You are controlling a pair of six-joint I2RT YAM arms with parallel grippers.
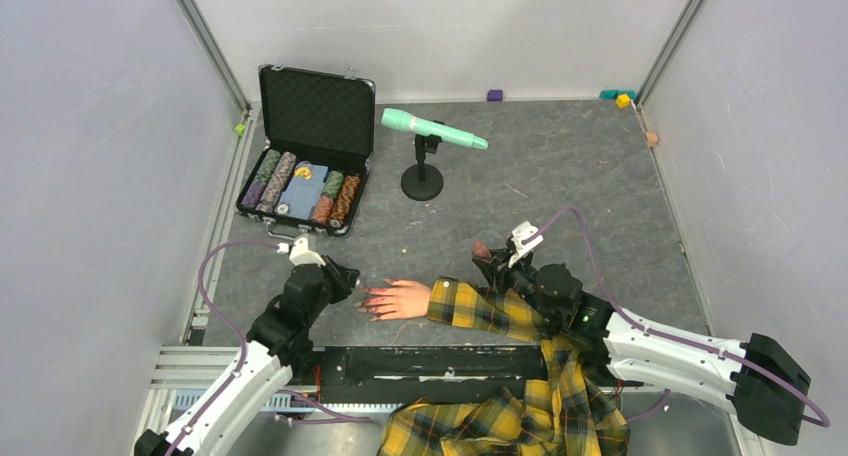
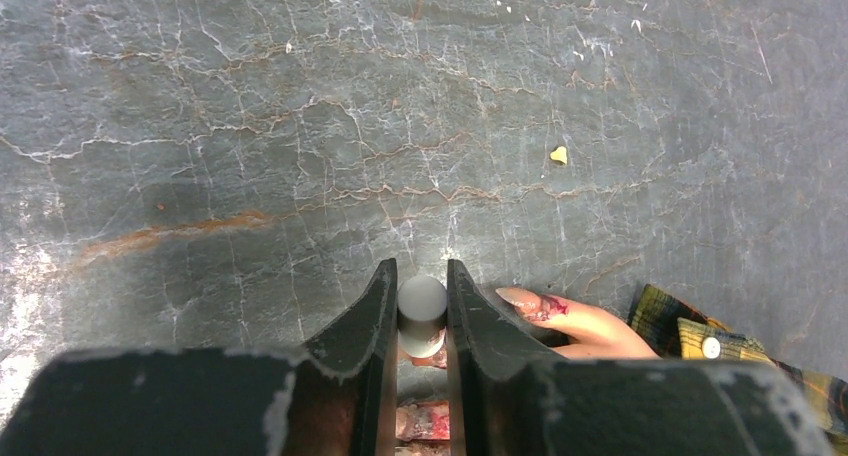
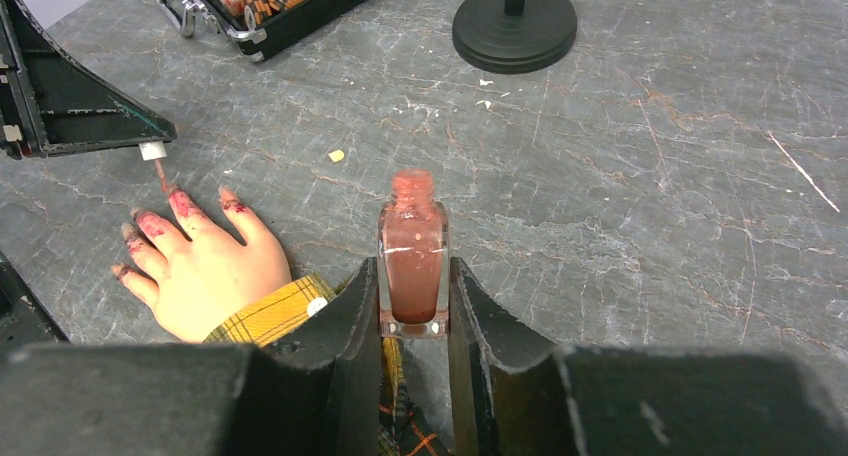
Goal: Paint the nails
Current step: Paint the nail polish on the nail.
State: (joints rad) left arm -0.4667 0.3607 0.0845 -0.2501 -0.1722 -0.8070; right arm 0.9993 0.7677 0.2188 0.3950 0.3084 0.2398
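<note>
A pale mannequin hand (image 1: 403, 299) in a yellow plaid sleeve (image 1: 485, 311) lies palm down near the table's front edge, its red-smeared nails (image 3: 180, 204) pointing left. My left gripper (image 1: 350, 279) is shut on the white brush cap (image 2: 422, 306). In the right wrist view the brush (image 3: 163, 179) hangs from the cap and its tip touches a fingertip. My right gripper (image 1: 500, 261) is shut on the open polish bottle (image 3: 413, 256), holding it upright just right of the hand's wrist.
An open black case of poker chips (image 1: 305, 156) stands at the back left. A mint green microphone (image 1: 432, 129) on a black stand (image 1: 422, 181) is behind the hand. Small blocks (image 1: 494, 95) lie along the back wall. A yellow crumb (image 3: 336, 156) lies near the hand.
</note>
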